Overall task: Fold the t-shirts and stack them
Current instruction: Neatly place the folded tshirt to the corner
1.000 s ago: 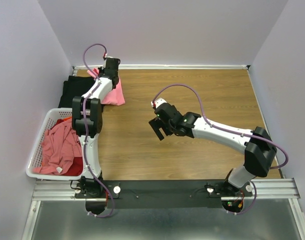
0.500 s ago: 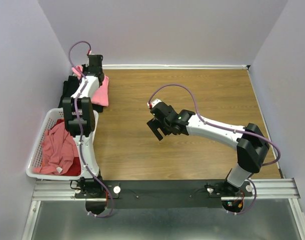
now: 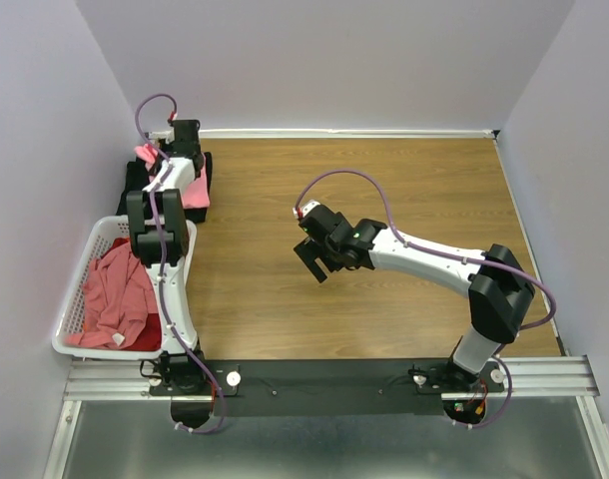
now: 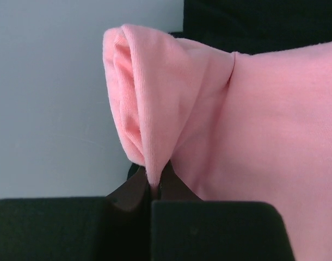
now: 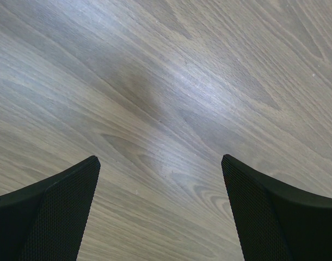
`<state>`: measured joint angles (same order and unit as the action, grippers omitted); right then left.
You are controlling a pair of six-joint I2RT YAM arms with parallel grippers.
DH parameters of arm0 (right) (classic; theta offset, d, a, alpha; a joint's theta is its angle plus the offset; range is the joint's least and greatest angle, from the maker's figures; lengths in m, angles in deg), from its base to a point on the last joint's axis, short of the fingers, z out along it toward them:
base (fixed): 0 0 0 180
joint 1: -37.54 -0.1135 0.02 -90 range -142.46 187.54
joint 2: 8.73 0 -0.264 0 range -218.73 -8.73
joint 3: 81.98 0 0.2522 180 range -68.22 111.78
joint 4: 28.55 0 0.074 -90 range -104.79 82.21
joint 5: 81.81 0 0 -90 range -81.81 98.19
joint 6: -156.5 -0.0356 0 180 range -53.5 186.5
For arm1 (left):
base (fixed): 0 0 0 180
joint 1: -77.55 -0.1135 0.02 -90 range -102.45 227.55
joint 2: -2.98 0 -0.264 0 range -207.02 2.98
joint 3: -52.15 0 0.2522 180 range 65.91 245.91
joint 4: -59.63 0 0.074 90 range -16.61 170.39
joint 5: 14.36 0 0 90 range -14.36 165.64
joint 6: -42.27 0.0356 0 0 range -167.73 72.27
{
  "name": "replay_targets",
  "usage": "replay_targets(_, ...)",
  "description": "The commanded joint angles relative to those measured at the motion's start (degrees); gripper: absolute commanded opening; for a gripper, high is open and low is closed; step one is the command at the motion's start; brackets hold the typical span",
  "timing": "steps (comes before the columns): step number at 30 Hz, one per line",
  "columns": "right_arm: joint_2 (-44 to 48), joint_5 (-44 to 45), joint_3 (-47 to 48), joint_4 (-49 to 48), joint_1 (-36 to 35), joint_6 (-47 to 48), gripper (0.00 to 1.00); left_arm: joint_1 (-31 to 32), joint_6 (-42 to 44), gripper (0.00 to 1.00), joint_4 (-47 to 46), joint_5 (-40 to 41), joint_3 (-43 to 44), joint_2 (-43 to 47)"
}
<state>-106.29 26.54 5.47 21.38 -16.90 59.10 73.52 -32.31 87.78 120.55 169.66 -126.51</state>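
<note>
My left gripper (image 3: 157, 156) is shut on a fold of a folded salmon-pink t-shirt (image 3: 192, 191) at the table's far left corner, over a black t-shirt (image 3: 135, 182) lying flat there. In the left wrist view the pinched pink cloth (image 4: 171, 109) rises from between the fingers (image 4: 125, 190), with black cloth (image 4: 264, 22) behind. My right gripper (image 3: 314, 261) is open and empty above bare wood mid-table; its wrist view shows both fingertips (image 5: 57, 206) wide apart over the wood. More pink and red t-shirts (image 3: 115, 294) lie crumpled in the basket.
A white slatted basket (image 3: 73, 299) stands at the left edge near the left arm's base. Pale walls close in the table at the left, back and right. The wooden tabletop (image 3: 404, 190) stretches to the right.
My left gripper has carried the pink t-shirt left, from beside the black t-shirt to on top of it in the far left corner. The right gripper has barely moved.
</note>
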Motion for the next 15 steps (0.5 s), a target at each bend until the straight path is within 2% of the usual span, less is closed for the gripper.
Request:
replay_targets(1, -0.7, 0.9, 0.1, 1.2, -0.1, 0.6, 1.0, -0.3, 1.8, 0.0, -3.8, 4.6, 2.0, -2.2)
replay_targets(15, -1.0, 0.5, 0.7, 1.8, -0.2, 0.0, 1.0, -0.2, 6.4, 0.03, -12.4, 8.1, 1.5, -3.8)
